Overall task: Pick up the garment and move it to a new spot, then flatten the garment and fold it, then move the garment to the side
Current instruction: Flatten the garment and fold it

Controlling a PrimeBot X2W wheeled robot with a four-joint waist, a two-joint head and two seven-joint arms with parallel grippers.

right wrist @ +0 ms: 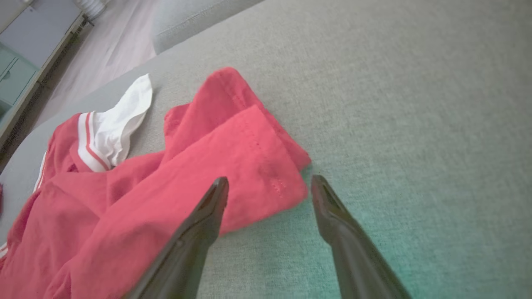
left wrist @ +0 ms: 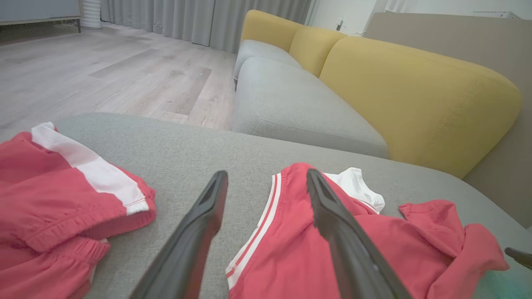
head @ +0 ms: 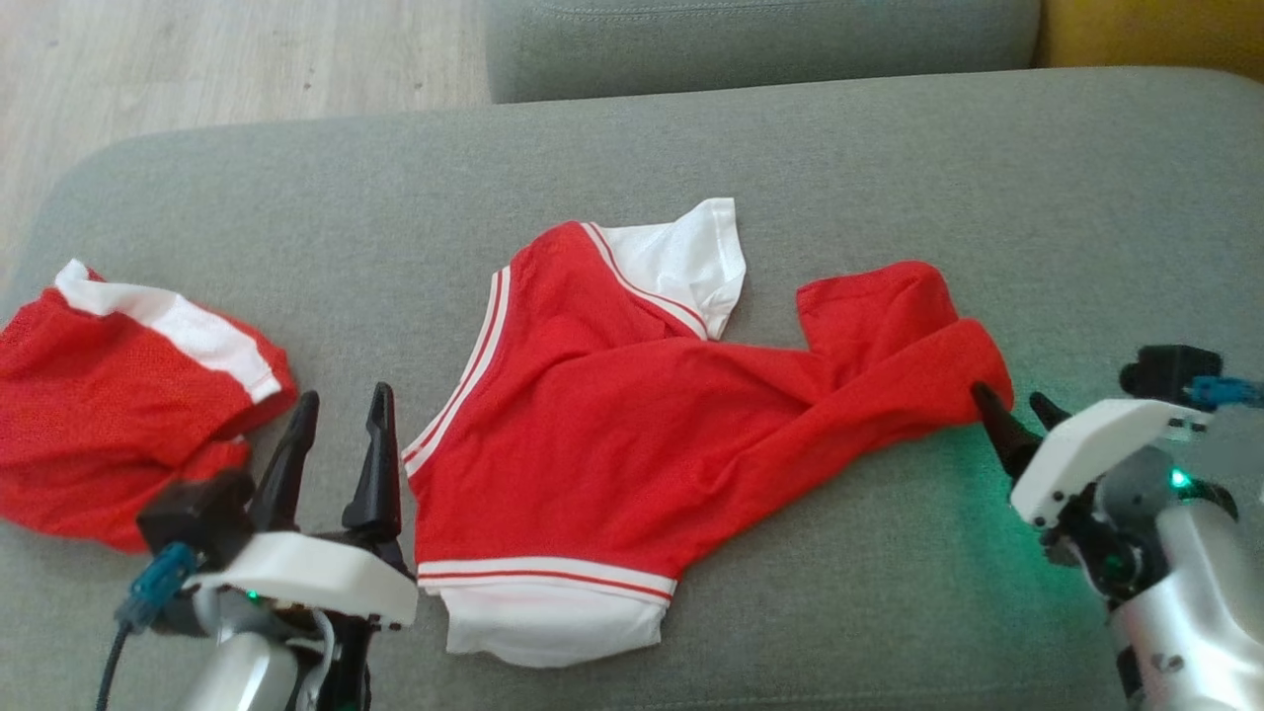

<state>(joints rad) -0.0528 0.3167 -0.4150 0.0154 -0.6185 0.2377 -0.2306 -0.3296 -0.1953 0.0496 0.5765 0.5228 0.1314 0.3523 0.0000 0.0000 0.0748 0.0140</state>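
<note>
The garment (head: 612, 415) is red with white striped trim and lies crumpled in the middle of the grey cushion (head: 889, 158). One white sleeve is nearest me and the red lower body trails to the right. My left gripper (head: 345, 393) stands open just left of the garment's striped edge; in the left wrist view, the left gripper (left wrist: 267, 173) frames that edge of the garment (left wrist: 415, 241). My right gripper (head: 1007, 393) is open at the body's right end. In the right wrist view, the right gripper (right wrist: 269, 178) has the bottom hem of the garment (right wrist: 124, 199) between its fingers, ungripped.
A second red garment (head: 118, 395) with a white band lies bunched at the cushion's left end, beside my left gripper. A grey sofa seat (head: 750, 39) with yellow backrests (left wrist: 415, 91) stands beyond the cushion. Wooden floor (head: 197, 59) lies at far left.
</note>
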